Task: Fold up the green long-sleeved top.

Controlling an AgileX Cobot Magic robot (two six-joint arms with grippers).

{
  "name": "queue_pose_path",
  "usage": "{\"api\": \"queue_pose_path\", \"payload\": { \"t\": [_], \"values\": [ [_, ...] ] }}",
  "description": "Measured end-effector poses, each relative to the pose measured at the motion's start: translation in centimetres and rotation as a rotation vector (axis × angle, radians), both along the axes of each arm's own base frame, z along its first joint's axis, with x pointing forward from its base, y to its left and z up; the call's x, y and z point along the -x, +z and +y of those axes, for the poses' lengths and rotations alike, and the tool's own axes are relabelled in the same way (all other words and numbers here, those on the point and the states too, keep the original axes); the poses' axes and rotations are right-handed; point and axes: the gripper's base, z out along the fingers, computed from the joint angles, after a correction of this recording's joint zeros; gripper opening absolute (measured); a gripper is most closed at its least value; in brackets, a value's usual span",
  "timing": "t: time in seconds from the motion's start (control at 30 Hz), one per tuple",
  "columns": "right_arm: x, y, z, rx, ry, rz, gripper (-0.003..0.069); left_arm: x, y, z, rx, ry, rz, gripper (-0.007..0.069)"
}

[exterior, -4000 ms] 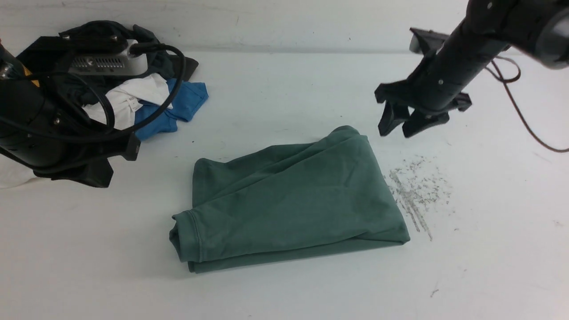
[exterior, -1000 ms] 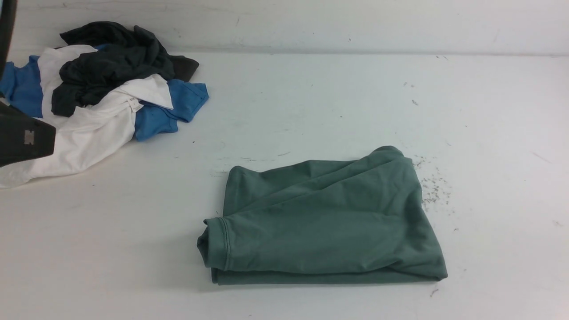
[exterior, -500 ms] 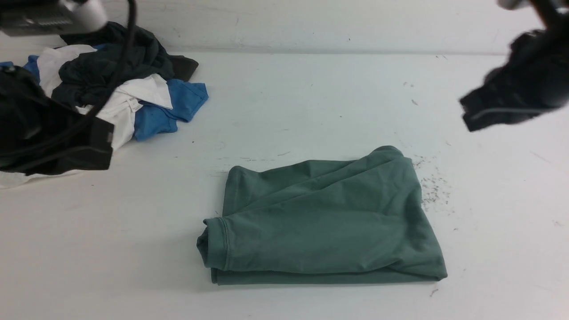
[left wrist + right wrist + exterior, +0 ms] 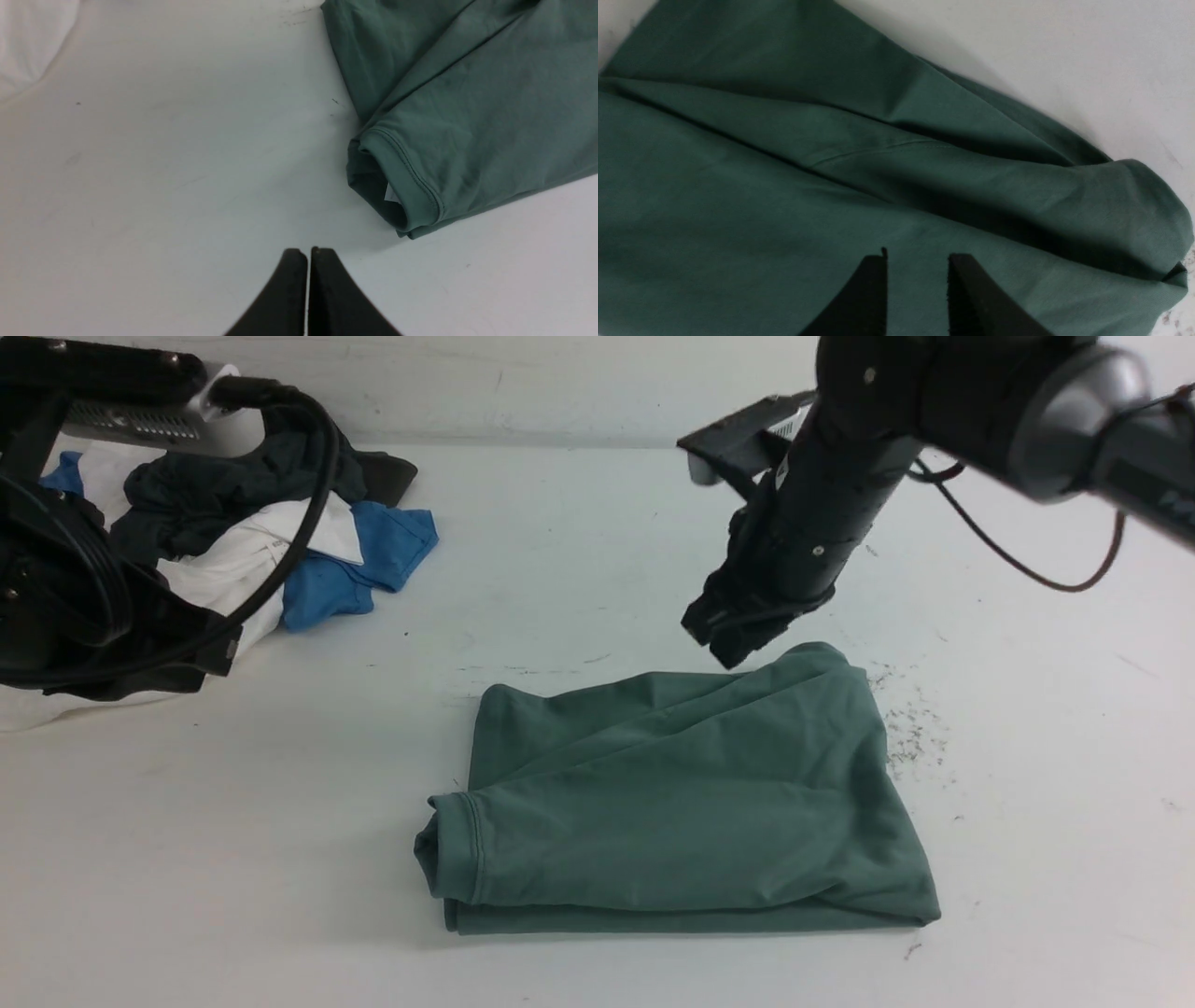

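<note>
Right arm swung in over green top (image 4: 681, 803); right gripper (image 4: 917, 261) parted, empty. Left gripper (image 4: 308, 254) pinched together, empty, above table (image 4: 597, 541).

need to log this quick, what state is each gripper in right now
Left gripper: closed, holding nothing.
Right gripper: jaws parted, empty, above the green long-sleeved top.

Lighting was even and diffuse; soft shadows were cast under the green long-sleeved top (image 4: 681, 803). The table (image 4: 579, 551) was washed pale. Near fingertips (image 4: 864, 298) were rendered soft.
</note>
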Motion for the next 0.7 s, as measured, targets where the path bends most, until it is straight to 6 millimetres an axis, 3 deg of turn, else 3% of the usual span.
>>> {"api": "queue_pose_path", "payload": {
  "t": [0.07,0.1,0.2,0.3,0.4,0.47,0.6,0.63,0.7],
  "values": [
    [-0.9,-3.1,0.1,0.056,0.004,0.043,0.0374,0.0,0.0,0.0,0.004,0.006,0.000,-0.0003],
    [-1.0,-3.3,0.2,0.059,0.004,0.048,0.0383,0.0,0.0,0.0,0.004,0.006,0.000,-0.0003],
    [-1.6,-6.5,0.3,0.105,0.015,0.100,0.0497,0.0,0.0,0.0,0.003,0.006,0.000,-0.0003],
    [-1.7,-7.5,0.4,0.146,0.043,0.099,0.0554,0.0,0.0,0.0,0.003,0.006,0.000,-0.0003],
    [-1.7,-7.5,0.8,0.169,0.077,0.072,0.0566,0.0,0.0,0.0,0.003,0.006,0.000,-0.0003],
    [-1.6,-7.5,1.0,0.180,0.091,0.065,0.0561,0.0,0.0,0.0,0.003,0.006,0.000,-0.0003],
    [-1.3,-7.5,1.6,0.193,0.134,0.059,0.0464,0.0,0.0,0.0,0.003,0.006,-0.001,-0.0003],
    [-1.2,-7.5,1.7,0.196,0.149,0.056,0.0360,0.0,0.0,0.0,0.003,0.006,-0.001,-0.0003],
    [-1.3,-7.5,1.7,0.192,0.150,0.049,0.0239,0.0,0.0,0.0,0.003,0.006,-0.001,-0.0003]
  ]
}}
